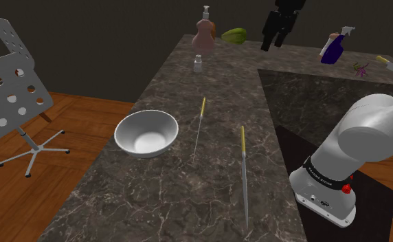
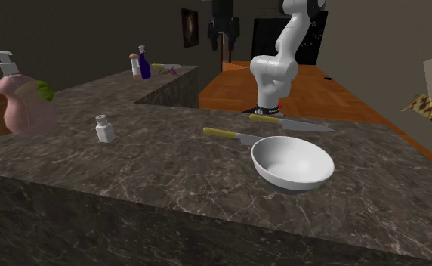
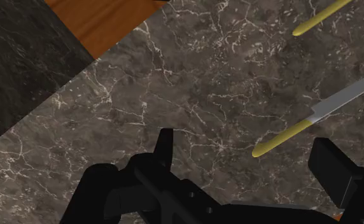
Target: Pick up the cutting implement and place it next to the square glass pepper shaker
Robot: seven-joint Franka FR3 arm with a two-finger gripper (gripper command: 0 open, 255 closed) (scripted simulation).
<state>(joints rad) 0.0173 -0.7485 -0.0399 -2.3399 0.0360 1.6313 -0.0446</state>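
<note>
The bowl (image 1: 146,133) stands on the counter (image 1: 119,206). In the shoulder view, the first knife (image 1: 199,127) lies just beside the bowl, on its right. The second knife (image 1: 244,175) lies further to the right of the bowl and nearer to the camera. Behind the bowl, well apart from it, stands the shaker (image 1: 198,64), and behind the shaker stands the pump bottle (image 1: 203,31). To the left of the bowl, the chair (image 1: 13,89) stands on the floor (image 1: 85,117).

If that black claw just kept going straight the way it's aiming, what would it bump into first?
Probably the dark veined countertop, bare between the fingers of the open gripper. The nearer knife, yellow-handled, lies just beside that line, though depth is hard to judge.
</note>
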